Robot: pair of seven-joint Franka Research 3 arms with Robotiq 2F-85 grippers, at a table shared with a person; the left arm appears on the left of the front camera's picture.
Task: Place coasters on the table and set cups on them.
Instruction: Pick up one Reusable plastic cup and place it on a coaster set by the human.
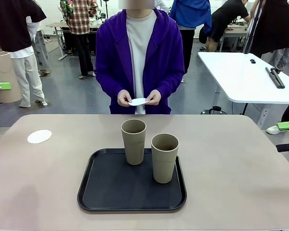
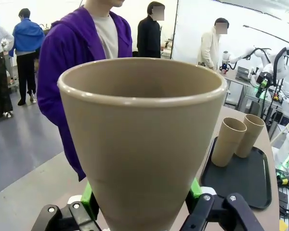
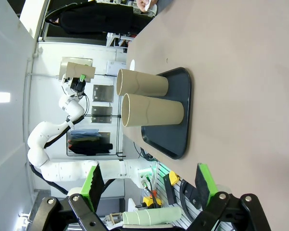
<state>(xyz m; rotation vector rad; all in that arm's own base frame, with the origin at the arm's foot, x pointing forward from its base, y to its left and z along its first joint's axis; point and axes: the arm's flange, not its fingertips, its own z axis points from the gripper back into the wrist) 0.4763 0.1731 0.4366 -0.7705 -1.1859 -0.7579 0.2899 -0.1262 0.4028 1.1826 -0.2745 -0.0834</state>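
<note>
Left wrist view: my left claw [image 2: 142, 196] clenched low on one cup [image 2: 142, 130], held clear above the worktop [image 1: 231, 159] | cup likely light, stiff, matte; taper may slip, so grip near the base | coaster [image 1: 39, 136] lies bare, worktop's left | right claw [image 3: 149, 185] released.

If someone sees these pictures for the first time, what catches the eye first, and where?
A tan cup, gripped by the left claw, looms in the left wrist view. Two more cups stand on the black tray in the middle of the table. Beyond, a person in purple holds a white coaster; another coaster lies far left.
</note>
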